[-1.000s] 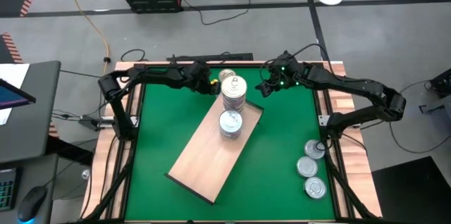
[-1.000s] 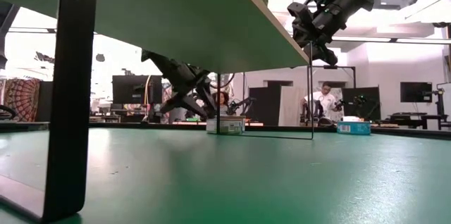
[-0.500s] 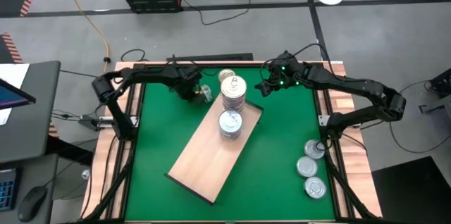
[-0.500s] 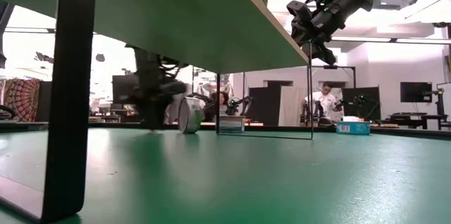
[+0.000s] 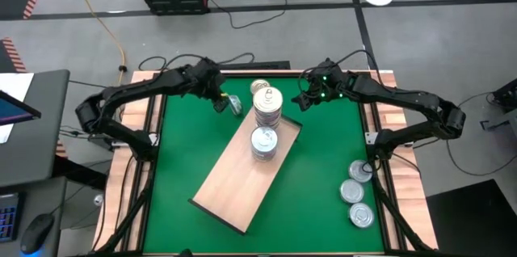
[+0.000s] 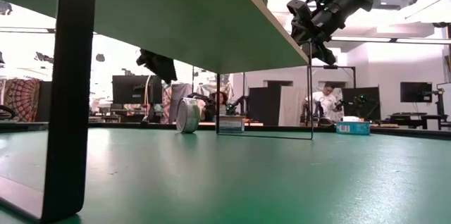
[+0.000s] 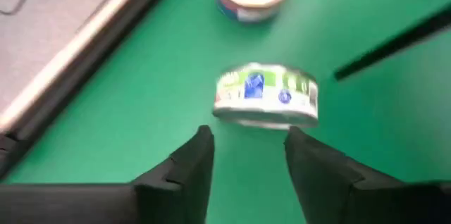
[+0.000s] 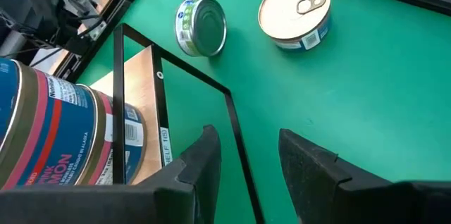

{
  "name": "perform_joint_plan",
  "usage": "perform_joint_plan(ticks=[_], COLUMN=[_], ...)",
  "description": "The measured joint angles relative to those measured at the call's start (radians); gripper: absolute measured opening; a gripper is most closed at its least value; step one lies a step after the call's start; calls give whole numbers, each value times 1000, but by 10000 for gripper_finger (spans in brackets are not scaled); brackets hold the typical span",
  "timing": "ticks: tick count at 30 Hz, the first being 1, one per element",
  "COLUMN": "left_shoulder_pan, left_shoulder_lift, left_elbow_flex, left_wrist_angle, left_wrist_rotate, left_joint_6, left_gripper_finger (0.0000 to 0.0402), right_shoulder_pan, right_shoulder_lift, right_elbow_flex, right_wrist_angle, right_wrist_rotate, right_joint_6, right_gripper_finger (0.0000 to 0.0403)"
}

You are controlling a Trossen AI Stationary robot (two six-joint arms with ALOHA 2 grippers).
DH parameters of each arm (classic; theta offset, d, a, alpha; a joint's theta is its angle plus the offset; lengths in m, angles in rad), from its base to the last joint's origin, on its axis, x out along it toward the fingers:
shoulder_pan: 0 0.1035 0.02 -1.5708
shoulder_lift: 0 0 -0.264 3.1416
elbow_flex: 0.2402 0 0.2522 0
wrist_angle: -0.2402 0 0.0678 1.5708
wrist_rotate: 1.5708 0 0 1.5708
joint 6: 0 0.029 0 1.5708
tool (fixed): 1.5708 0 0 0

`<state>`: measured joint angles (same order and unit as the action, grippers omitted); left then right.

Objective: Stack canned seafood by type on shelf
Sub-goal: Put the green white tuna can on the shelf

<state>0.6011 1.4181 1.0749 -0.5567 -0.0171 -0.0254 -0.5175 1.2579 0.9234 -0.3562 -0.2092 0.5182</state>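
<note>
beside the shelf [image 5: 242,178], a tin [image 5: 233,105] stands on edge near another tin [image 5: 259,87].

The table [image 5: 323,176] is green. The shelf [image 5: 230,188] is light tan wood. The stacked tins [image 8: 56,136] carry red and blue bands. The tin on edge [image 7: 266,96] has a green-and-blue label, apparently on white.

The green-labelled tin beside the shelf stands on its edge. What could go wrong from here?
1. The green-labelled tin rests on its rim on the table, apart from the open left gripper, so it may roll away.
2. The tall stack on the shelf stands close by; a reaching arm might knock it over.
</note>
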Motion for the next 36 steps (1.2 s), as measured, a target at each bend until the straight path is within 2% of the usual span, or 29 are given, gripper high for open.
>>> perform_joint_plan(ticks=[7,11,16,22,30,36], left_shoulder_pan=[17,18,22,14,26,43], left_shoulder_lift=[39,118,227,254,185,95], left_elbow_flex=[27,27,27,31,24,25], left_wrist_angle=[96,157,201,135,-26,-78], left_wrist_rotate=[0,-2,77,6,-114,-148], left_joint_6=[-225,-343,-395,-362,-267,-239], left_gripper_finger=[272,303,305,305,304,304], right_shoulder_pan=[1,1,2,22,21,18], right_shoulder_lift=[0,0,0,0,0,0], right_elbow_flex=[0,0,0,0,0,0], right_wrist_angle=[7,36,54,52,52,53], right_wrist_rotate=[-2,-2,-2,0,1,1], right_joint_6=[5,5,13,21,24,24], right_gripper_finger=[168,168,168,168,168,168])
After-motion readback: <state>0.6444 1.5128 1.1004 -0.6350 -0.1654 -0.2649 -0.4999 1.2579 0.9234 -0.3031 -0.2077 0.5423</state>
